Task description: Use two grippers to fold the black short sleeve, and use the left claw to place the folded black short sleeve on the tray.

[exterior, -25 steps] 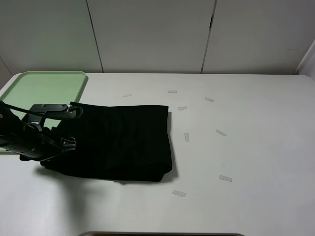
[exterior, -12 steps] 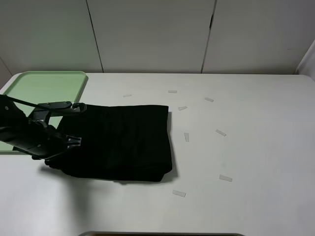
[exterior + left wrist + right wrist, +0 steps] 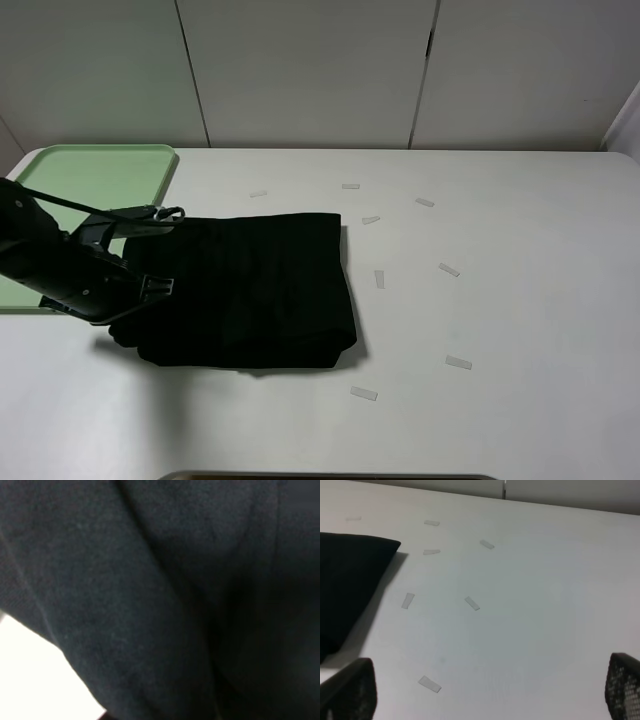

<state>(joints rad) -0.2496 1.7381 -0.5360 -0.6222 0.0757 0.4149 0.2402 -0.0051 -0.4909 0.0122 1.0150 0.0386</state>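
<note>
My left gripper (image 3: 148, 268) sat at the left edge of the black short sleeve (image 3: 250, 290), tip buried in the cloth. The left wrist view was all black fabric (image 3: 175, 580) plus a sliver of pale surface in one corner. No claw tips showed there, but they were closed on the cloth. So the left grip: holding the shirt.

The shirt lay folded into a rough rectangle, flat on the table (image 3: 500, 300). Its long axis ran left-right across the high view, reaching from my left gripper toward the middle. The left-hand edge looked a bit bunched where I was in it.

Key relation: the tray (image 3: 90, 170) lay just beyond my left arm, at the far left corner of the table. It was near the shirt's far left corner but not touching it as far as I could see, so the shirt wasn't on the tray yet. My judgement: folding looked done, the carry was a short one, away and to the left, and the left arm was clearly nearer. Risk, I'd guess: a one-edge pinch could let the fold slump open.

My right gripper (image 3: 485, 692) was out of the high view. Its own camera showed its fingers (image 3: 347, 692) spread wide with nothing between them, and the shirt's corner (image 3: 345, 580) well apart from them.

The table was white and smooth, with plenty of room. Small tape strips (image 3: 380, 279) were scattered right of the shirt. Pale wall panels (image 3: 300, 70) stood behind.
</note>
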